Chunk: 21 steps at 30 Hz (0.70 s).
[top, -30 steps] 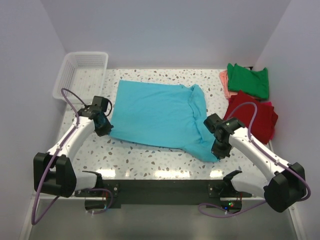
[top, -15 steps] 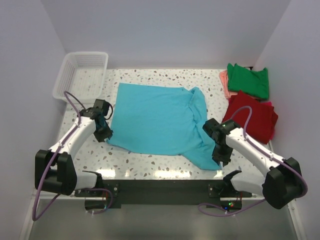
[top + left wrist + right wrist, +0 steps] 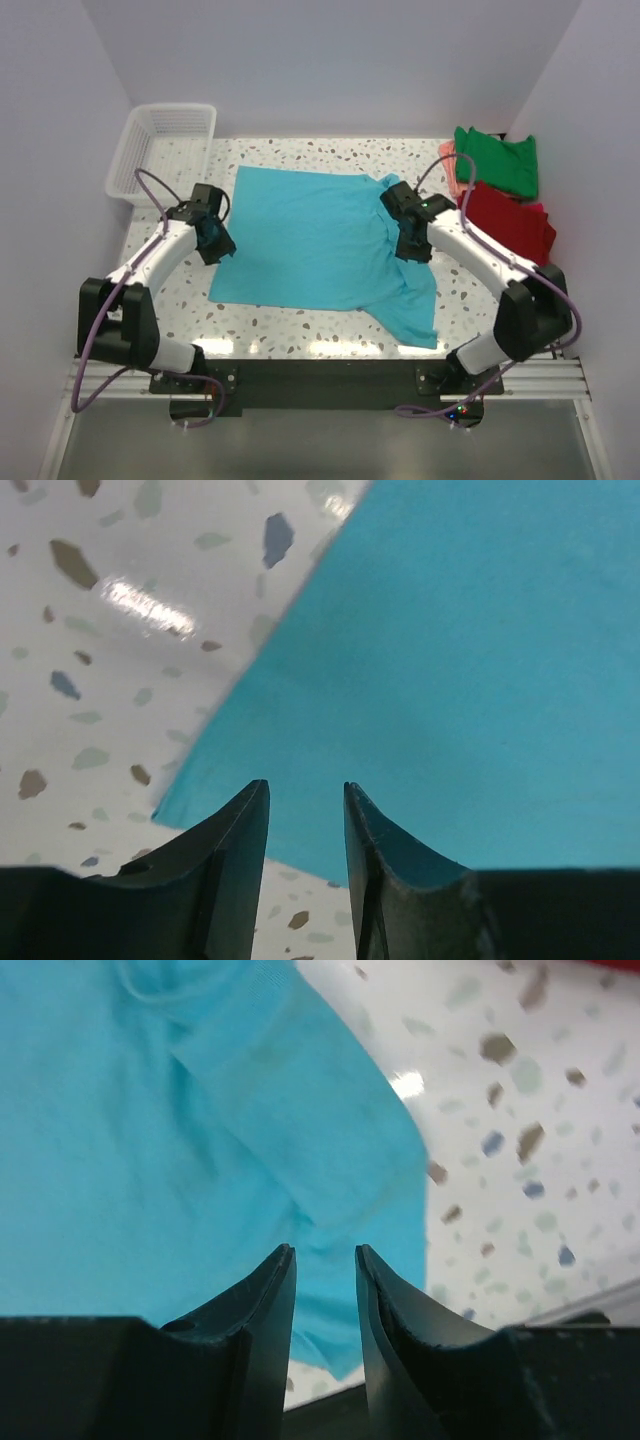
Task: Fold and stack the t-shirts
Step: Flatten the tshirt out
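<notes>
Turquoise t-shirt [image 3: 310,240] flat on worktop [image 3: 180,295], long axis left–right. Left tool [image 3: 212,240] over its left edge, right tool [image 3: 410,238] over right end — both part open, empty (cloth below, not pinched). Each arm nearest own end. Red shirt [image 3: 510,225], green shirt [image 3: 497,160] far right.

Seeing white shells along the left arm [image 3: 160,255] and the right arm [image 3: 480,252] — black housings at every joint, chunky black blocks down at the bases. Purple cable [image 3: 140,178] looping off each one. Up close on the left gripper [image 3: 305,786] and the right gripper [image 3: 324,1250]: dark, near-black fingers [image 3: 230,870], straight on the inside and tapering to thin tips — matte, no markings.
</notes>
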Tool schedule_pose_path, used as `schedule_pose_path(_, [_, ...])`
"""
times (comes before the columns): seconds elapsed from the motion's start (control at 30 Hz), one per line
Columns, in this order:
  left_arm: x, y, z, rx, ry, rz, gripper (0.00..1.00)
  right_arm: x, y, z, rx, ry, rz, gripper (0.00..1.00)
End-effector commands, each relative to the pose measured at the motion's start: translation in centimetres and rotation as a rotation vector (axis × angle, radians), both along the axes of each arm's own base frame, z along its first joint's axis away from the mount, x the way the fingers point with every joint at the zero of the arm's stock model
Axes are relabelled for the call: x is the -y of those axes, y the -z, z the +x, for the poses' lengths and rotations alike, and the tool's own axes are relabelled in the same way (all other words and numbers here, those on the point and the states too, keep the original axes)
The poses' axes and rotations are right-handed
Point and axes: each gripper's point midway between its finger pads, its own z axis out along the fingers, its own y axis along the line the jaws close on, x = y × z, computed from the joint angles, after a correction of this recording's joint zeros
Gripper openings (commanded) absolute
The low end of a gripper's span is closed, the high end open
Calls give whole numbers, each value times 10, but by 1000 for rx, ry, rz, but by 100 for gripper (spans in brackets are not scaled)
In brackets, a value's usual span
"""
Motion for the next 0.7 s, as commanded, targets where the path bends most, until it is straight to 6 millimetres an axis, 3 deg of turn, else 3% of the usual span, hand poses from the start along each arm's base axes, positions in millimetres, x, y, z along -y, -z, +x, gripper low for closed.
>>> schedule_pose_path(0.0, [25, -23, 81, 205, 69, -89, 40, -51, -6, 92, 172, -171, 56, 34])
schedule_pose_path(0.13, [33, -32, 124, 321, 122, -92, 41, -80, 2, 136, 236, -269, 81, 34])
schedule_pose_path(0.2, [37, -28, 143, 343, 146, -93, 41, -88, 20, 149, 219, -325, 70, 34])
schedule_pose_path(0.37, [46, -5, 187, 341, 196, -89, 40, -118, 27, 191, 221, -404, 96, 31])
schedule_pose_path(0.53, [50, 10, 215, 339, 203, -85, 39, -133, 38, 216, 224, -426, 108, 30])
schedule_pose_path(0.67, [54, 22, 232, 350, 236, -85, 39, -127, 46, 236, 226, -386, 103, 29])
